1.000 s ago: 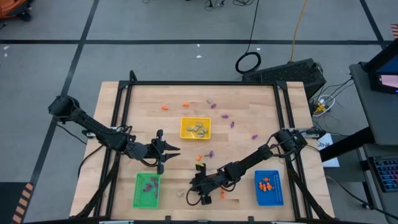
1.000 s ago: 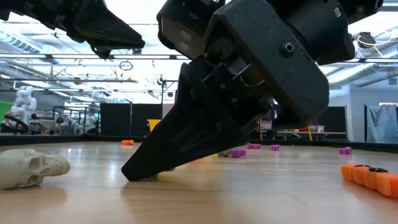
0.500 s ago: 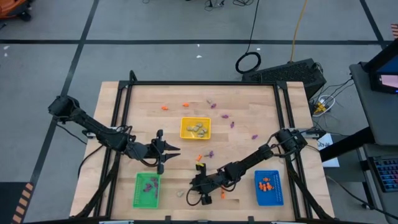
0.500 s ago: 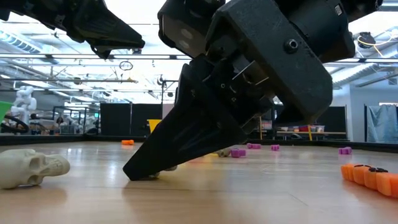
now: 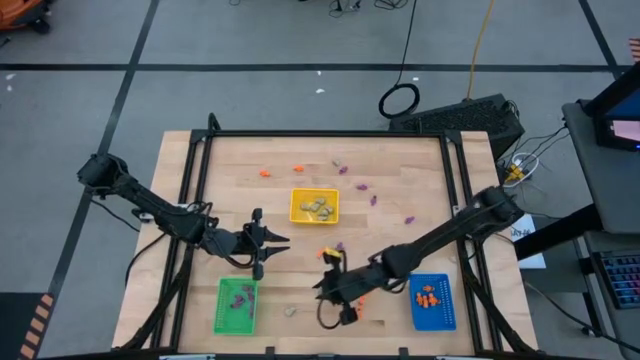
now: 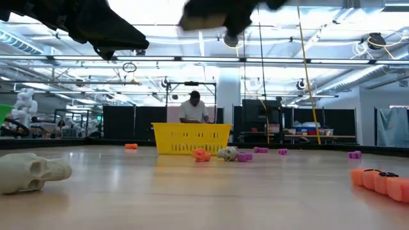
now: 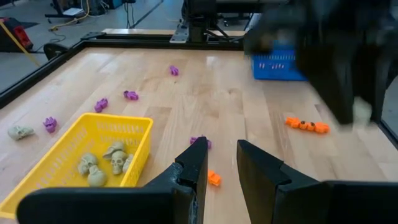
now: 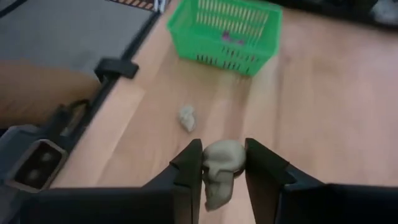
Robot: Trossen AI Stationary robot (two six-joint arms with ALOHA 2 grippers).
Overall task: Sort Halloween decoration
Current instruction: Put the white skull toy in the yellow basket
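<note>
**Right arm holds a skull above the desk**

The right gripper (image 8: 217, 165) hangs lifted over the lower middle of the desk (image 5: 400, 180), its fingers (image 8: 189, 163) clamped on a pale skull (image 8: 221, 163). The left gripper (image 7: 221, 163) hovers left of centre in the high view, fingers slightly apart and empty.

Bare wood lies open around both. The yellow tray (image 5: 314, 206) sits mid-frame, the green tray (image 5: 236, 305) lower left, the blue tray (image 5: 432, 301) lower right.

Only the right wrist view shows the grip; the low view shows another skull (image 6: 32, 171) lying at lower left.
</note>
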